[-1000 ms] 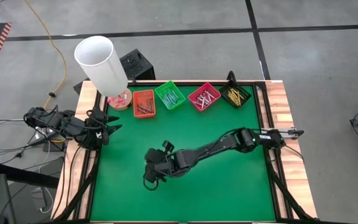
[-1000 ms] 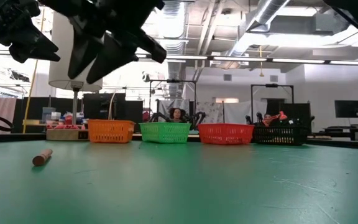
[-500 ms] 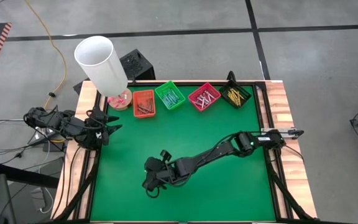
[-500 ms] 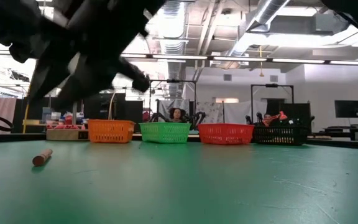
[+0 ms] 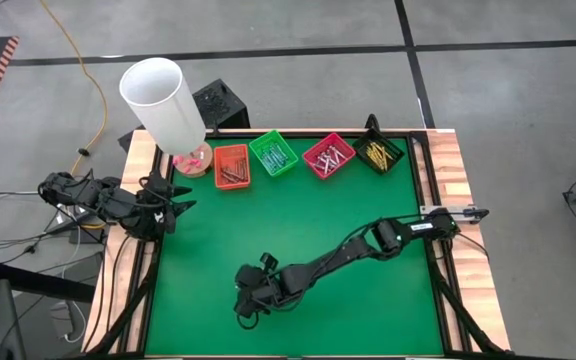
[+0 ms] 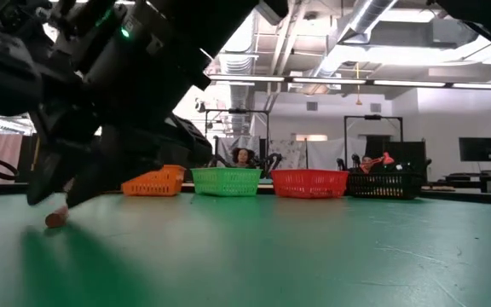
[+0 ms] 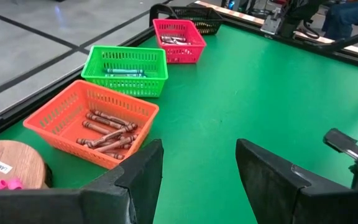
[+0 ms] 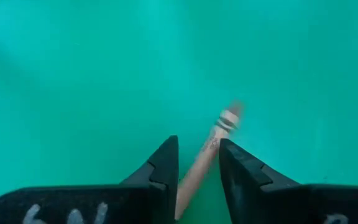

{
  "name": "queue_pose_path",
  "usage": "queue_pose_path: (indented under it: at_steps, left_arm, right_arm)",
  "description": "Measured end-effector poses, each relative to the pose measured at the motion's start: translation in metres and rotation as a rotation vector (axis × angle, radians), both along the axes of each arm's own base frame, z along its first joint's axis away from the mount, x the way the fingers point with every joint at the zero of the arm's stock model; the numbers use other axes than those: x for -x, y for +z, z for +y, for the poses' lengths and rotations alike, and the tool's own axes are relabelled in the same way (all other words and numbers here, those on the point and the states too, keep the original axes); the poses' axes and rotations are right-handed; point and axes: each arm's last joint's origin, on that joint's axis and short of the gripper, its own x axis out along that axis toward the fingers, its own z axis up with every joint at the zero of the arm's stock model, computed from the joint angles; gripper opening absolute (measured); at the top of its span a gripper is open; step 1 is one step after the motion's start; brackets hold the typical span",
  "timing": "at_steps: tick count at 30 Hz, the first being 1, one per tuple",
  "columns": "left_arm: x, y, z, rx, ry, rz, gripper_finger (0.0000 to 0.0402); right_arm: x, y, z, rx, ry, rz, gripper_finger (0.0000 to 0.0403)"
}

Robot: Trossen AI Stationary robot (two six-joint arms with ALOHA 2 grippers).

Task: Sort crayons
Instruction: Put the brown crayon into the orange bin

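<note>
Crayon (image 8: 207, 158), a pale orange-brown stick with dark bands near its tip, lies flat on the green mat (image 5: 318, 215) right between the two fingers of the right gripper (image 8: 197, 163), which stands low over it with a narrow gap, one finger on each side; whether the fingers touch it cannot be told. In the low view the same crayon (image 6: 55, 218) shows just under that gripper (image 6: 54, 183). From above, the right gripper (image 5: 246, 300) is far from the row of four trays: orange tray (image 5: 231, 166), green tray (image 5: 273, 153), pink tray (image 5: 329, 155) and black tray (image 5: 379, 152), each with more crayons in it. The left gripper (image 7: 197, 177) waits at the mat's edge with its fingers apart and empty, the orange tray just ahead of it
</note>
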Motion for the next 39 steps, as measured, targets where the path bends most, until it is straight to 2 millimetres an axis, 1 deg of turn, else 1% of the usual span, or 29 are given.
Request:
queue_pose_path:
  at_steps: [3,5,7,10,21,29,39]
  left_arm:
    - [0.0,0.0,0.0,0.0,0.0,0.0,0.0192]
    - [0.0,0.0,0.0,0.0,0.0,0.0,0.0192]
    - [0.0,0.0,0.0,0.0,0.0,0.0,0.0192]
    - [0.0,0.0,0.0,0.0,0.0,0.0,0.0192]
    - [0.0,0.0,0.0,0.0,0.0,0.0,0.0192]
    - [0.0,0.0,0.0,0.0,0.0,0.0,0.0192]
    - [0.0,0.0,0.0,0.0,0.0,0.0,0.0192]
  right_arm:
    - [0.0,-0.012,0.002,0.012,-0.003,0.024,0.0111]
    - [0.0,-0.013,0.002,-0.005,-0.009,0.026,0.0111]
    - [0.0,-0.018,0.002,-0.011,-0.01,0.038,0.0109]
    - [0.001,-0.02,0.002,-0.015,-0.023,0.05,0.0097]
    - [0.002,-0.021,0.001,-0.02,-0.01,0.093,0.0008]
    - [0.001,-0.018,-0.003,-0.023,-0.009,0.093,0.0003]
    - [-0.006,-0.002,-0.013,0.016,0.034,0.116,0.0001]
